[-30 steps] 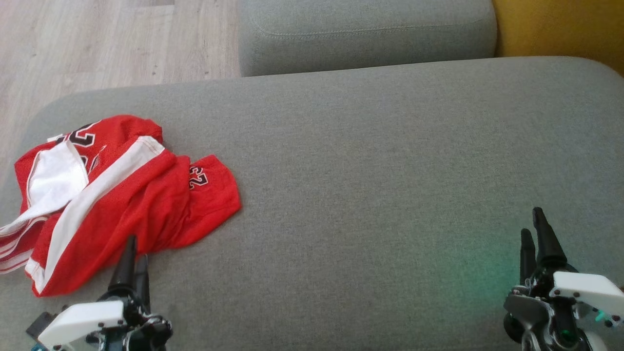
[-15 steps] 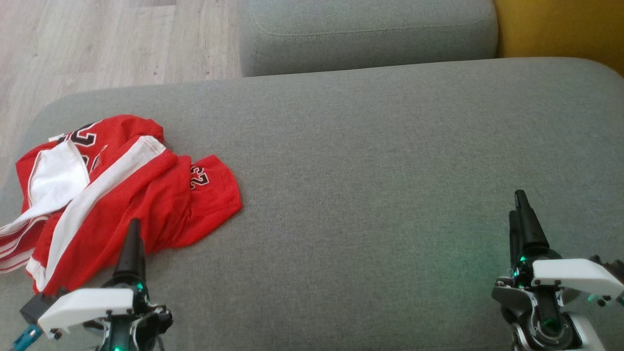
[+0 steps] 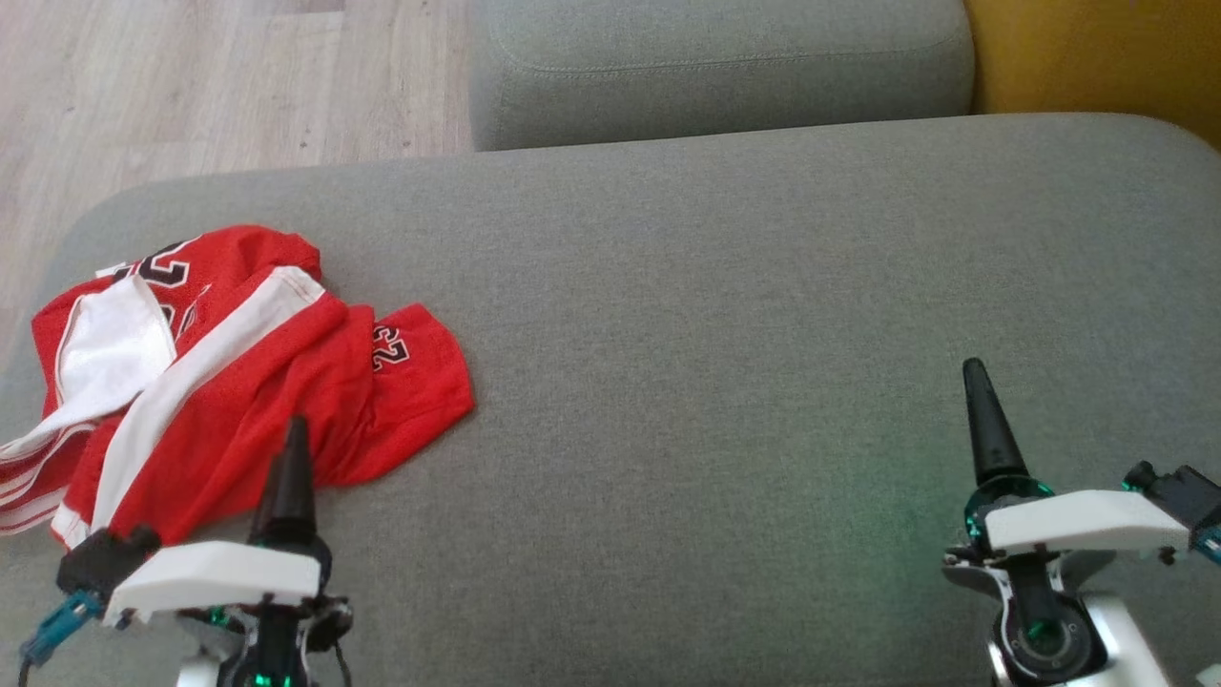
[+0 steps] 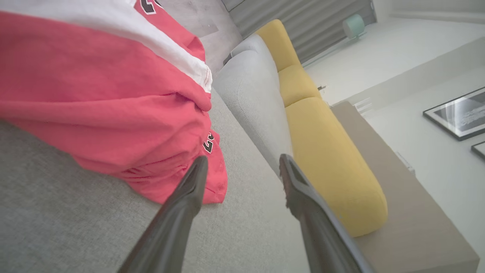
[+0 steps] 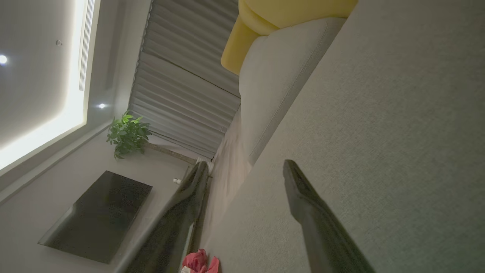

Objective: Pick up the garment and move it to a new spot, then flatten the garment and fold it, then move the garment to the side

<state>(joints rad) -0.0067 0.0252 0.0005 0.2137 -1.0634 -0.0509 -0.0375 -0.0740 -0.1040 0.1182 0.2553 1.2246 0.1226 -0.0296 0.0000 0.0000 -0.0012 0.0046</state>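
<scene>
Garment (image 3: 238, 382): one red jersey with white panels and black numerals, lying crumpled in a heap on the left part of the grey sofa seat (image 3: 715, 315), close to its left edge, with a striped white hem trailing towards that edge. Judging from how it lies, none of the task is done yet. It has not been picked up or carried to a new spot, and the flattening, folding and setting aside all remain.

The left gripper (image 4: 243, 159) hovers at the near edge of the heap with its two dark fingers spread wide and nothing between them; whether a fingertip touches the cloth I cannot tell. The right gripper (image 5: 245, 165) is well apart from the jersey, over bare seat on the near right, and it too is spread wide and holds nothing. This looks like the approach for the first pick.

By count there is one garment, two grippers with two fingers each, one broad grey seat, one further grey cushion (image 3: 715, 67) beyond it, and yellow upholstery (image 3: 1097, 57) at the far right. Wooden floor (image 3: 191, 86) lies far left.
</scene>
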